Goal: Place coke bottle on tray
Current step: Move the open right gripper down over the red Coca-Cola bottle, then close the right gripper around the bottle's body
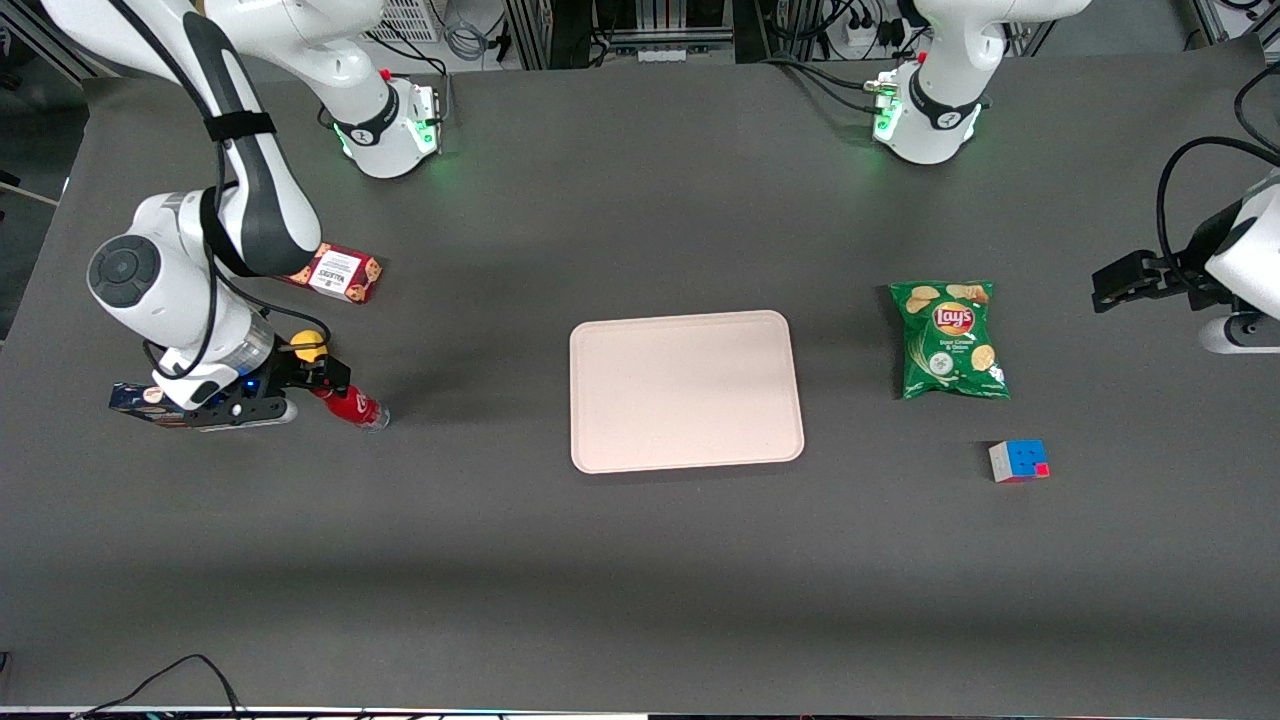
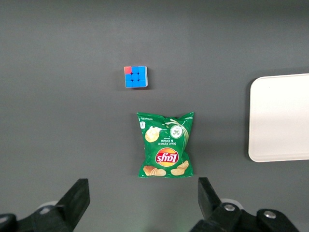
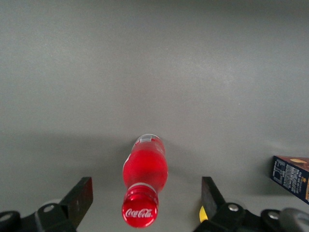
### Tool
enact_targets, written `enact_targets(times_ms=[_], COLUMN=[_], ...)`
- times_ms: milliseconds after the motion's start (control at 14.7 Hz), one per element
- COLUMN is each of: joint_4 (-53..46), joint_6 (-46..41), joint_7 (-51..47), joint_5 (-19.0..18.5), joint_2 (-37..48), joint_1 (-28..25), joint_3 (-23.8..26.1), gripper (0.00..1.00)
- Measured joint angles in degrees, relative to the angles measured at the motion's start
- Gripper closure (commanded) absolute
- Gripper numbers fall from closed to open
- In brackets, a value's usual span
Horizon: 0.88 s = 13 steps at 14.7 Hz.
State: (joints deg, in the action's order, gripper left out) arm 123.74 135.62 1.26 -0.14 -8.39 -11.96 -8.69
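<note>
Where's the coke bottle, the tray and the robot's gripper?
coke bottle [image 3: 145, 170], right wrist view, on its red body.
tray [image 1: 686, 390], front view, on its bare flat middle.
gripper [image 3: 146, 203], right wrist view, midway between its open fingertips, around the bottle's neck.

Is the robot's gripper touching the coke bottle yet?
Apart. In the right wrist view the gripper is open, and grey table shows between each finger and the coke bottle standing between them.

even overhead light; soft shadows on the dark table [image 1: 640, 560]; sharp pictures
</note>
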Motion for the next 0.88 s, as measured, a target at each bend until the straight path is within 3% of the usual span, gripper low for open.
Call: enact_targets(times_ms=[544, 680, 883], joint_4=[2.7, 3.0, 3.1], joint_6=[2.9, 2.9, 2.9], joint_7=[0.0, 0.0, 0.0], joint_5=[0.0, 0.0, 0.0], joint_2=[-0.6, -0.6, -0.6], joint_1=[0.0, 0.0, 0.0], joint_3=[0.0, 0.0, 0.0], gripper=[0.06, 0.18, 0.47])
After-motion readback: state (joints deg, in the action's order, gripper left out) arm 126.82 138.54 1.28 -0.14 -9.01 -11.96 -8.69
